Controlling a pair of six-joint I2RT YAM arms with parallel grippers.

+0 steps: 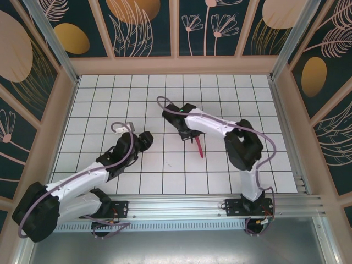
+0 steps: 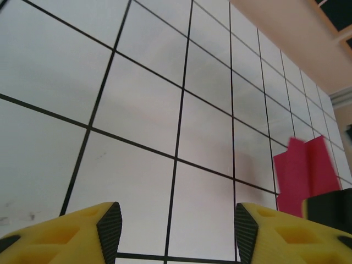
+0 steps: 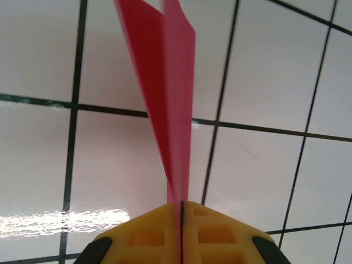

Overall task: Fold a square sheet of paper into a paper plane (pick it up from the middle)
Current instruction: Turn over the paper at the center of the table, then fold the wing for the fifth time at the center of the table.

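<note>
- The paper plane [image 1: 198, 147] is pinched between your right fingers [image 3: 148, 234] at mid-counter [image 1: 165, 181], reaching toward the near edge.
- Your left fingers [image 2: 71, 231] hover to its left, apart from it, over the counter.

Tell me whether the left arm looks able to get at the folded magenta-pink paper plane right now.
Probably yes: the left fingers stand open, bare white tiles lie between them and the folded magenta-pink paper plane, though the right fingers clamp one end.
</note>
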